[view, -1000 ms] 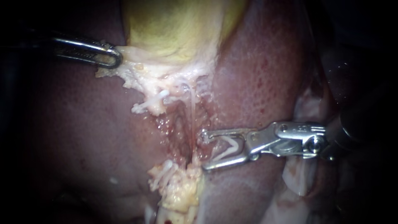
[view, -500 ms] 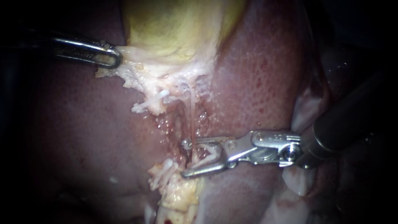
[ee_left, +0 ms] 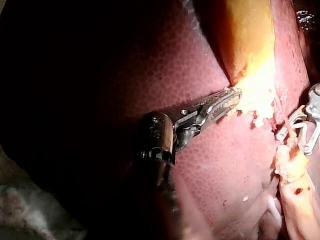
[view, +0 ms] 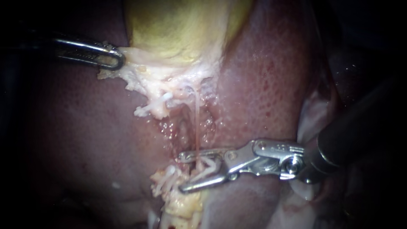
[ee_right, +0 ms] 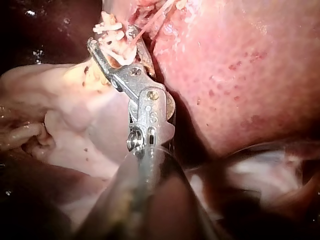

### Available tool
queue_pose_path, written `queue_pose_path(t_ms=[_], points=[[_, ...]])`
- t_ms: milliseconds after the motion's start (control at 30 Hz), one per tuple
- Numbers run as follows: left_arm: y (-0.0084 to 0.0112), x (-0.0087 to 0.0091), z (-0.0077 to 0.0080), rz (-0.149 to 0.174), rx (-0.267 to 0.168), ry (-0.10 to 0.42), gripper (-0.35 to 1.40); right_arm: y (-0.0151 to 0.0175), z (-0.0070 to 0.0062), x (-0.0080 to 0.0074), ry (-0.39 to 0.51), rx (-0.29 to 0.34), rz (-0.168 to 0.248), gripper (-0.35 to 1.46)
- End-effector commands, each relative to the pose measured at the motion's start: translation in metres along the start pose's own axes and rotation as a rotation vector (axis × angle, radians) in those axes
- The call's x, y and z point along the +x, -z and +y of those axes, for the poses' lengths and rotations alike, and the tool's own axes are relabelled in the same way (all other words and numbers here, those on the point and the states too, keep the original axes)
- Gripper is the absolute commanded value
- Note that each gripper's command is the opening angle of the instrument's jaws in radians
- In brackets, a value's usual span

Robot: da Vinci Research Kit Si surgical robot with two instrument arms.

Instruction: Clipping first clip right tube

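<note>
Low in the centre of the endoscope view, our right instrument (view: 181, 172) reaches in from the right edge. Its jaws stand apart, with what looks like a pale clip (view: 208, 163) seated between them. The thin tube (view: 196, 127) runs straight down from the pale tissue (view: 144, 76) under the gallbladder (view: 182, 25) and meets the upper jaw. Both jaw tips reach past the tube toward the left of the frame. We cannot tell whether the tube lies inside the clip or only behind the jaws, and that is our first worry: closing now could miss it or pinch only part of it. Frayed white strands (view: 165, 178) sit just beside the lower jaw tip. They could be caught in the clip along with the tube, and the clip would then seat badly. The tube is slender and taut, so any sideways push or twist from our right instrument might tear it. The lower jaw lies close over the liver (view: 263, 76) and could dig into it if we press down. At the upper left, our left instrument (view: 111, 58) is clamped on the pale tissue. If that hold slips, the tube goes slack and drifts out of the jaws.
</note>
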Motion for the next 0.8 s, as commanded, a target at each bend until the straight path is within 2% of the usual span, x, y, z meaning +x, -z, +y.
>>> queue_pose_path(t_ms=[33,367,600,800], points=[[0.0000,0.0000,0.0000,0.000,0.000,0.000,-0.35,0.0000,-0.0004,0.0004,0.001,0.011,0.003,0.47],[0.0001,0.0000,0.0000,0.000,0.000,0.000,-0.35,-0.0002,-0.0030,0.0033,-0.009,0.050,0.026,0.45],[0.0001,0.0000,0.0000,0.000,-0.001,0.000,-0.35,0.0002,-0.0033,0.0046,-0.016,0.055,0.029,0.43],[0.0001,0.0000,0.0000,0.000,-0.001,0.000,-0.35,0.0003,-0.0033,0.0047,-0.017,0.056,0.029,0.38]])
